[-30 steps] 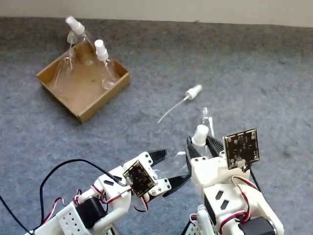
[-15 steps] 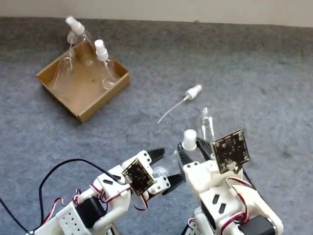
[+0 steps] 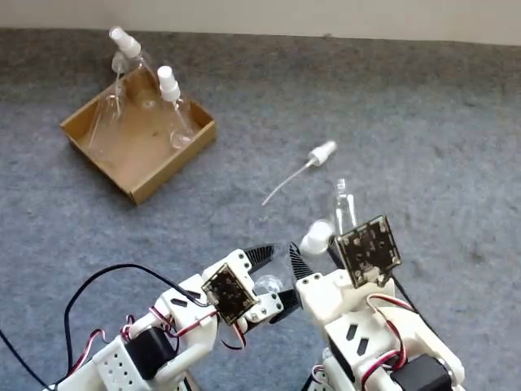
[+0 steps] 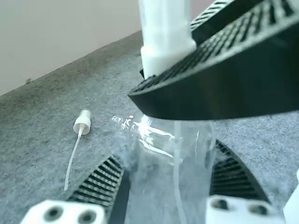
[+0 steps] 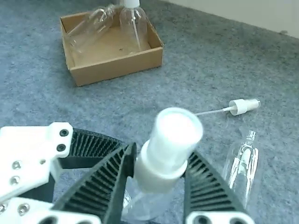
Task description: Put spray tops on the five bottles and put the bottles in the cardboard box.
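Low in the high view, just left of centre: the left gripper (image 3: 275, 283), pinching a clear bottle (image 3: 269, 283) by its body, neck up. Apparently holding it steady as the fixed half of the capping.

Directly over that neck, between the right gripper's opening fingers: a white spray top (image 3: 316, 238). Thin dip tube seemingly already down inside the bottle, judging by the left wrist view; head tilted a little rather than square. Probably mid-seating, and likely needs straightening and pressing or twisting home.

Just beyond, right of centre, lying on the grey carpet (image 3: 423, 122): a second bottle (image 3: 343, 205), bare-necked, close by the right arm, handy for the next round.

A little higher, near the middle: a loose spray top (image 3: 321, 152) with its long tube, well apart from the box.

Far upper left: the cardboard box (image 3: 175, 163), open, with two capped bottles (image 3: 175, 114) leaning inside, one neck poking over the rim.
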Controlling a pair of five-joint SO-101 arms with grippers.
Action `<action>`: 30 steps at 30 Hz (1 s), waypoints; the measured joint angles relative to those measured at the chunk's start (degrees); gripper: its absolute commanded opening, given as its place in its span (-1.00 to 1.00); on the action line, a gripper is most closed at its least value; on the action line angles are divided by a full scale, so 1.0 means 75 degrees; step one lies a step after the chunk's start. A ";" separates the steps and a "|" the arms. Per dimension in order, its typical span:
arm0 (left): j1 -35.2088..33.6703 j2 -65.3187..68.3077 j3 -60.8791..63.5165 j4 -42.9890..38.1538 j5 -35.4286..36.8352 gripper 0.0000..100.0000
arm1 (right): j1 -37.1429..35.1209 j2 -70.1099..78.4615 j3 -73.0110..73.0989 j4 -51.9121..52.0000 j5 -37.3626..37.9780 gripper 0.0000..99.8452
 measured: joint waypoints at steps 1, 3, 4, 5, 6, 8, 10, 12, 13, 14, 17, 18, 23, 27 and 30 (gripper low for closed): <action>0.0012 0.0000 0.0000 0.0000 0.0000 -0.80 | -0.0012 0.0000 0.0000 0.0000 0.0000 -0.74; 0.0023 0.0000 0.0000 0.0000 0.0000 -0.80 | -0.0012 0.0000 0.0000 0.0000 0.0000 -0.74; 0.0023 0.0000 0.0000 0.0000 0.0000 -0.80 | -0.0012 0.0000 0.0000 0.0000 0.0000 -0.74; 0.0023 0.0000 0.0000 0.0000 0.0000 -0.80 | -0.0012 0.0000 0.0000 0.0000 0.0000 -0.73; 0.0023 0.0000 0.0000 0.0000 0.0000 -0.80 | -0.0012 0.0000 0.0000 0.0000 0.0000 -0.73; 0.0023 0.0000 0.0000 0.0094 0.0000 -0.80 | -0.0012 0.0000 0.0000 0.0105 0.0000 -0.73; 0.0023 0.0000 0.0000 0.0176 0.0000 -0.80 | -0.0012 0.0000 -0.0012 0.0258 0.0000 -0.73; 0.0023 0.0000 0.0000 0.0176 0.0000 -0.80 | -0.0012 0.0000 -0.0023 0.0387 0.0000 -0.73; 0.0023 0.0000 0.0000 0.0176 0.0000 -0.80 | -0.0012 0.0000 -0.0059 0.0445 0.0000 -0.73; 0.0023 0.0000 0.0000 0.0176 0.0000 -0.80 | -0.0012 0.0000 -0.0117 0.0492 0.0000 -0.72; 0.0035 0.0000 0.0000 0.0176 0.0000 -0.80 | -0.0012 0.0000 -0.0293 0.0656 0.0258 -0.62; 0.0035 0.0000 0.0000 0.0176 0.0000 -0.80 | -0.0012 0.0000 -0.0340 0.0727 0.0422 -0.57; 0.0047 0.0000 0.0000 0.0176 0.0000 -0.80 | -0.0012 0.0000 -0.0586 0.1020 0.0750 -0.43; 0.0035 0.0000 0.0000 0.0176 0.0000 -0.80 | -0.0012 0.0000 -0.0633 0.1043 0.0797 -0.36; 0.0035 0.0000 0.0000 0.0176 0.0000 -0.80 | -0.0012 0.0000 -0.0797 0.1078 0.0797 -0.21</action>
